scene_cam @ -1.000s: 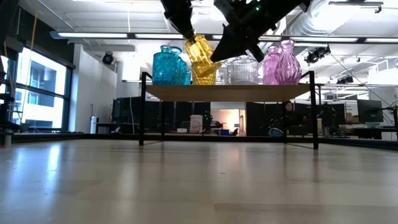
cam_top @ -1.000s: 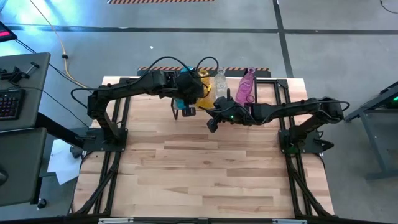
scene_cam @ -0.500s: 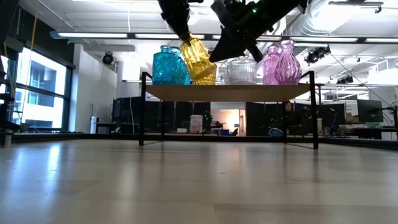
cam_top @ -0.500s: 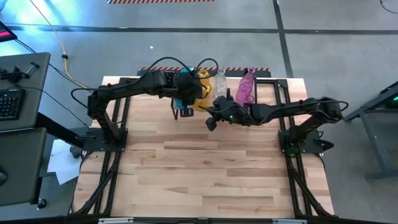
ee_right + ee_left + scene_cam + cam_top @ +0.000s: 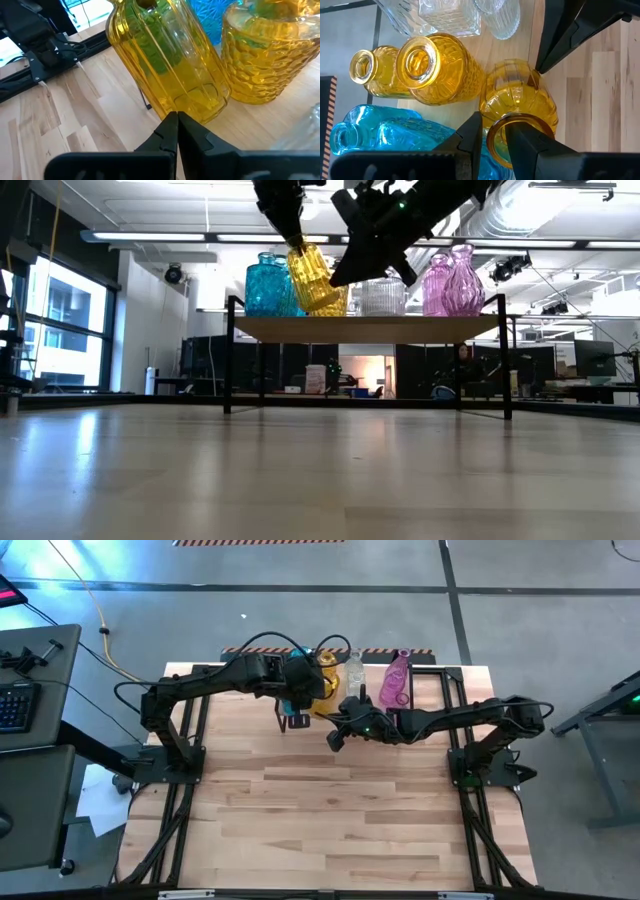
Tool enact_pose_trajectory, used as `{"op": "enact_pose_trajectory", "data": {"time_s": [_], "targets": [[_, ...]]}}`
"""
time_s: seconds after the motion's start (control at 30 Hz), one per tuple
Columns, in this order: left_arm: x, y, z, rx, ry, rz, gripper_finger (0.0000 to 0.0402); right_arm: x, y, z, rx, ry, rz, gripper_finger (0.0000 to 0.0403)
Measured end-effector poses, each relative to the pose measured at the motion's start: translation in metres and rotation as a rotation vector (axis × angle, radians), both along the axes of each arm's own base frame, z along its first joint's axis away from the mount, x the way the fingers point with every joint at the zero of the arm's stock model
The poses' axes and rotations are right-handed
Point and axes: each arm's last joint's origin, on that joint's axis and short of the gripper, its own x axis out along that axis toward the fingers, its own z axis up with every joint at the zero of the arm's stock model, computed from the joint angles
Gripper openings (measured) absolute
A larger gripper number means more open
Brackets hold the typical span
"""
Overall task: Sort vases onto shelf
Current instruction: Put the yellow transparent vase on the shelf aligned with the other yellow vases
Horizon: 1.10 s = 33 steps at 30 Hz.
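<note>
**Setting the yellow vase down among its neighbours**

Low view shows you the left end effector gripping a ribbed yellow vase by its neck; the vase hangs tilted at the shelf, among the glass already there. Whether its base touches the board you cannot tell. The left wrist view confirms the fingers pinch the rim, one inside and one outside. Two more yellow vases stand just beside it, the teal vases on the other side. The right end effector is fully closed, empty, its tip near the vase's lower body. Bring the vase upright before you lower it, keep it off the neighbours, and release only once the base sits flat. Keep the right arm's nudges gentle; glass tips easily.
</note>
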Motion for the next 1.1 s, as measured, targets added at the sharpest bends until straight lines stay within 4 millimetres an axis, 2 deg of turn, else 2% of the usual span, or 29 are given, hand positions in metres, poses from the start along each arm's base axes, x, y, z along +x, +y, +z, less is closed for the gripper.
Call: {"op": "enact_pose_trajectory", "data": {"time_s": [0.13,0.43,0.7,1.1], "targets": [[0.0,0.0,0.0,0.001,-0.002,-0.002,0.0067,0.0,0.0,0.0,0.006,-0.003,0.0,0.0],[0.015,0.002,-0.012,0.021,0.011,-0.02,0.0067,0.0,0.001,0.0,0.007,-0.004,0.002,0.0],[0.014,0.003,-0.012,0.021,0.018,-0.016,0.0067,0.0,0.0,0.0,0.011,-0.008,0.003,0.0],[0.013,0.005,0.003,0.025,-0.019,-0.034,0.009,0.0,0.0,0.0,0.009,-0.01,0.005,0.0]]}}
